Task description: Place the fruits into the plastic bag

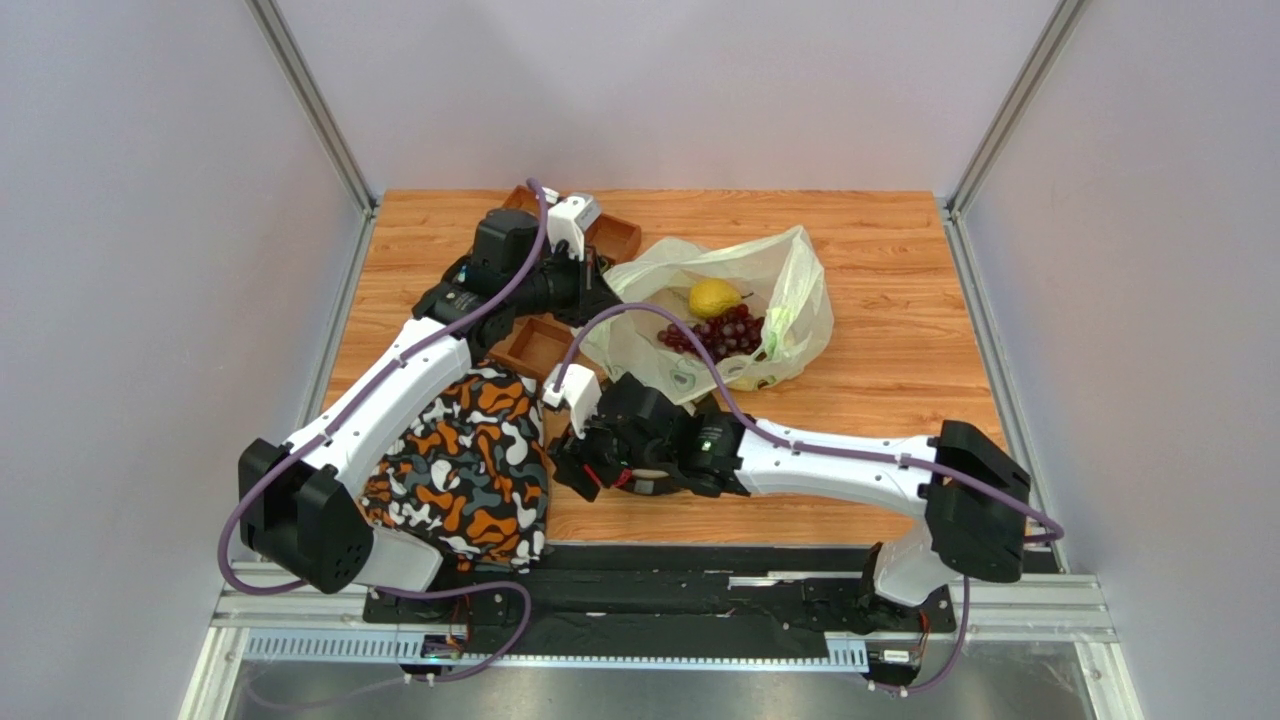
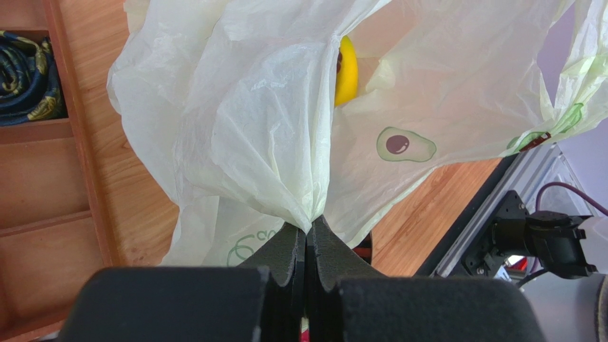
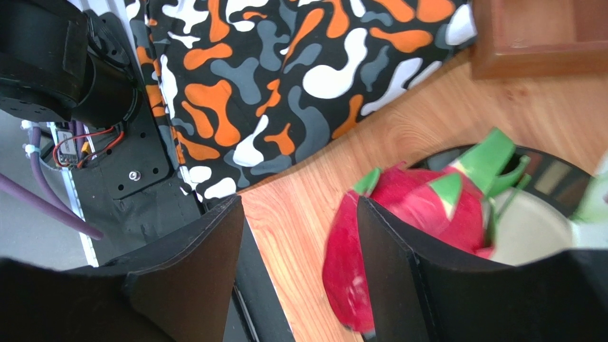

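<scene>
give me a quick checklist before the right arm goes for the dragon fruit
1. Left fingers shut on plastic bag: ok.
2. Bag mouth open, grapes and yellow fruit showing inside: ok.
3. Right fingers open: ok.
4. Dragon fruit centred between right fingers: not ok, mostly beyond one finger.
5. Dragon fruit apart from patterned cloth: ok.

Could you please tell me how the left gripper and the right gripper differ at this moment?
The left gripper is shut; the right gripper is open. The left gripper pinches a gathered fold of the bag; the right gripper holds nothing, with the dragon fruit beside one finger. The left gripper faces the bag; the right gripper faces wood table near the patterned cloth. Both have black fingers.
</scene>
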{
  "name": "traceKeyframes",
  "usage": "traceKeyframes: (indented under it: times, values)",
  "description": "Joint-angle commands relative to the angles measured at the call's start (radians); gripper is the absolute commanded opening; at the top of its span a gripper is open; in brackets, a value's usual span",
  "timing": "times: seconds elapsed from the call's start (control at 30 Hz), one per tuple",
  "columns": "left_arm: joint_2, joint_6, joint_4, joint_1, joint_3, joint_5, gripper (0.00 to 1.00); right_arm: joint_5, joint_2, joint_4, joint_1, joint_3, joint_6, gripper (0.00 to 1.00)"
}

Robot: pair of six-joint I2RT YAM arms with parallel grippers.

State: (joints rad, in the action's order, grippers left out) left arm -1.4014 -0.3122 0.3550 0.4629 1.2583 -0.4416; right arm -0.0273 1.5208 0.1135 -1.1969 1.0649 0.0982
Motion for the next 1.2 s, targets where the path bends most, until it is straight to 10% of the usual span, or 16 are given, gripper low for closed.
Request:
traceKeyframes:
  times: [0.0, 1.17]
  values:
    - [0.042, -0.002, -0.027, -0.003, 0.001, 0.003, 0.0, -0.054, 0.071, -0.037, -0.009, 0.081, -0.034, 0.63]
    - [0.055, -0.013, -0.044, -0.003, -0.007, 0.006, 0.0, 0.256, -0.06, 0.209, 0.008, 0.041, -0.032, 0.66]
